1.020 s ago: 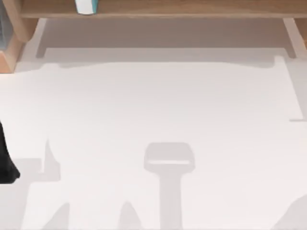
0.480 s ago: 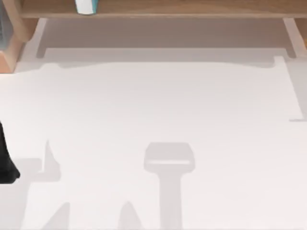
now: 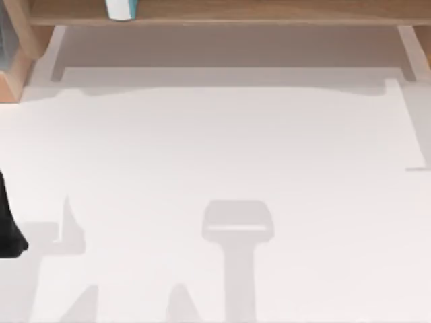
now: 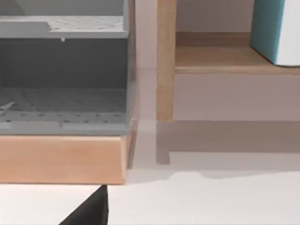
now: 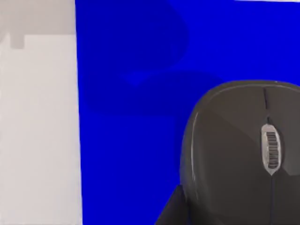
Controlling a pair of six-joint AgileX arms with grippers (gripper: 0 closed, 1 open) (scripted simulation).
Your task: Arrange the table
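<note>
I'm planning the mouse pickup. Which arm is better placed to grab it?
Probably the right: its wrist camera looks closely down on the dark mouse lying on the blue mat. The left wrist camera faces the wooden shelf instead.

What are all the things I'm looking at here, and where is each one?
table: one, white, under everything.
shelf: one, light-brown wood, along the table's far edge.
box: one, white and teal, standing on the shelf.
rack: one, grey, perforated, on a wooden base beside the shelf post.
mat: one, blue, lying on the table.
mouse: one, dark grey, on the mat.
left arm: one, black, at the table's left edge.
</note>
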